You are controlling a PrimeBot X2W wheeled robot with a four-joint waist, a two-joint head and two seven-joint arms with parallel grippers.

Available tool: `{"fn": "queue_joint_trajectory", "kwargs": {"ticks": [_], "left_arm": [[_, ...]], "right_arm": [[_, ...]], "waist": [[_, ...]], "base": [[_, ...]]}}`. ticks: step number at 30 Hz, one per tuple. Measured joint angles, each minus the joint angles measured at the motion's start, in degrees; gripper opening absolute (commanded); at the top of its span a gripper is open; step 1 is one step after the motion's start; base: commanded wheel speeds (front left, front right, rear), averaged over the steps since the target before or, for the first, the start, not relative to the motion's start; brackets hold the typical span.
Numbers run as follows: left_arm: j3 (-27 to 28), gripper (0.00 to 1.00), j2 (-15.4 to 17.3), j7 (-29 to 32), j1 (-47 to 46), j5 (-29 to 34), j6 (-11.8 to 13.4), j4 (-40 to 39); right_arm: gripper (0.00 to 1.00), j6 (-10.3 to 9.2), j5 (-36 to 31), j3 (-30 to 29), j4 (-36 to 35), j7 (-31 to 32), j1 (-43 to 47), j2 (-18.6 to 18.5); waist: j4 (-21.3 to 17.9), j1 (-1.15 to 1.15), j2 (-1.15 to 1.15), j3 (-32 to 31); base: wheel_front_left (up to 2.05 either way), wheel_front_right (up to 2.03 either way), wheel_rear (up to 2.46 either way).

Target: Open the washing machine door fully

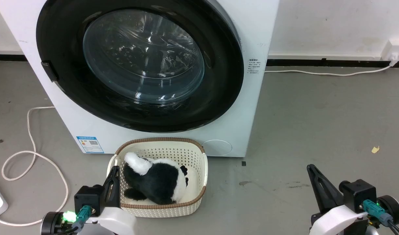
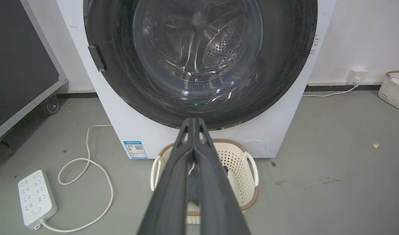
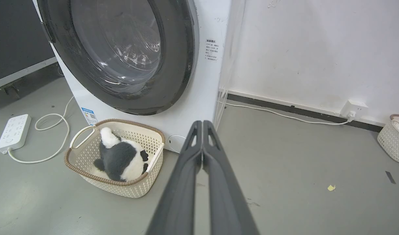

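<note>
1. The left gripper [image 2: 193, 121] has its two dark fingers pressed together on nothing. Its tips sit at the centre of the left wrist view, over the basket's far rim.
2. The right gripper [image 3: 202, 123] is likewise closed and empty, over bare grey floor.
3. A cream basket [image 1: 204, 163] holding a black-and-white plush toy [image 1: 153, 182] sits low centre in the head view, just before the washing machine [image 1: 251, 29].
4. The washing machine door [image 1: 140, 65] fills the upper centre, flat against the machine's front.
5. A white cable [image 1: 33, 153] loops at lower left.
</note>
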Motion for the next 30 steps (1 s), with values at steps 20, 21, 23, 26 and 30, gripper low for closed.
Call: {"fn": "queue_joint_trajectory", "kwargs": {"ticks": [20,21,23,26,30], "left_arm": [[0.0,0.00,0.0,0.0,0.0,0.0,0.0,0.0],[0.0,0.00,0.0,0.0,0.0,0.0,0.0,0.0],[0.0,0.00,0.0,0.0,0.0,0.0,0.0,0.0],[0.0,0.00,0.0,0.0,0.0,0.0,0.0,0.0],[0.0,1.00,0.0,0.0,0.0,-0.1,0.0,0.0]], "right_arm": [[0.00,0.00,0.0,0.0,0.0,0.0,0.0,0.0],[0.00,0.00,0.0,0.0,0.0,0.0,0.0,0.0],[0.00,0.00,0.0,0.0,0.0,0.0,0.0,0.0],[0.00,0.00,0.0,0.0,0.0,0.0,0.0,0.0],[1.00,0.00,0.0,0.0,0.0,0.0,0.0,0.0]], "waist": [[0.0,0.00,0.00,0.0],[0.0,0.00,0.00,0.0],[0.0,0.00,0.00,0.0],[0.0,0.00,0.00,0.0],[0.0,0.00,0.00,0.0]], "base": [[0.00,0.00,0.00],[0.00,0.00,0.00],[0.00,0.00,0.00],[0.00,0.00,0.00],[0.00,0.00,0.00]]}}
